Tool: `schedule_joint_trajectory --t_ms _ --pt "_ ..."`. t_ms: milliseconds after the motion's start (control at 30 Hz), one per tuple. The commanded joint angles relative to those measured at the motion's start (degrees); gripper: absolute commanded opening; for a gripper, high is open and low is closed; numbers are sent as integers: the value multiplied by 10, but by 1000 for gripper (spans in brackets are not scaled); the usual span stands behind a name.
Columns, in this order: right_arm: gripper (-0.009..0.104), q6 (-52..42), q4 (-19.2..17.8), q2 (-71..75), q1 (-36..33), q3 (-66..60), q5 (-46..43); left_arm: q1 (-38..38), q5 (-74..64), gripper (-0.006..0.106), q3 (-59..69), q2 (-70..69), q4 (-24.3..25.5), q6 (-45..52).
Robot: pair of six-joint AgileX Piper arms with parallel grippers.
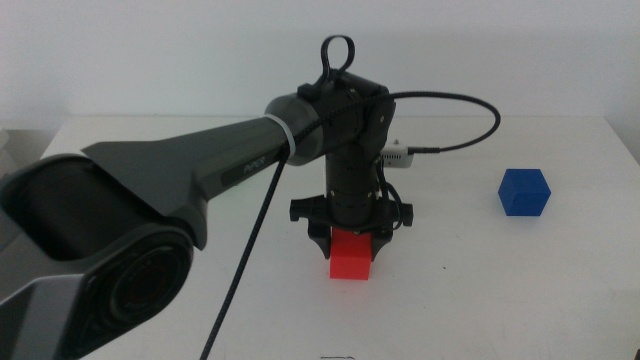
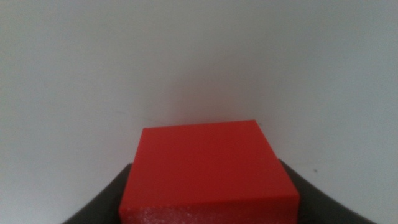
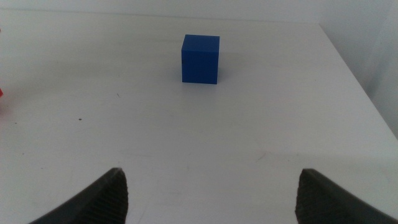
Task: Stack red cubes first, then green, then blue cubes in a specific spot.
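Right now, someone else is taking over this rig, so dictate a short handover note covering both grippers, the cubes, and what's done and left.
Left gripper: down at the table's middle, jaws on either side of the red cube, which looks to be held just above the white table.
Right gripper: open, waiting, out of the middle view, facing the blue cube.
Blue cube: alone on the table's right side, untouched.
Green cube: not visible in any view.
Done: nothing stacked yet.
Left: settle the red cube, then add green, then blue on top.
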State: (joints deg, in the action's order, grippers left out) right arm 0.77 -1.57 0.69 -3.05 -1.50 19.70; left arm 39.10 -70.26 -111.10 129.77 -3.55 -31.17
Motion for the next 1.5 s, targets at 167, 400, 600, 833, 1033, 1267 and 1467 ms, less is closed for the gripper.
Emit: schedule_joint_trajectory --t_ms 167,400,600,833,1033,1267,1467 --pt "89 -8 -5 9 4 5 -44 4 -50 18 -19 -20 -22 -1" --pt "89 -8 -5 9 4 5 -44 4 -50 18 -19 -20 -4 16" --pt "89 -8 -5 9 4 5 -44 4 -50 77 -19 -20 0 16" --pt "89 -8 -5 9 4 5 -44 3 -50 94 -21 -22 -1 16" --pt "89 -8 -5 9 4 5 -44 2 -50 94 -21 -36 -1 24" --pt "89 -8 -5 9 4 5 -44 2 -50 94 -21 -63 3 23" --pt "89 -8 -5 9 4 5 -44 2 -50 94 -21 -84 4 23"
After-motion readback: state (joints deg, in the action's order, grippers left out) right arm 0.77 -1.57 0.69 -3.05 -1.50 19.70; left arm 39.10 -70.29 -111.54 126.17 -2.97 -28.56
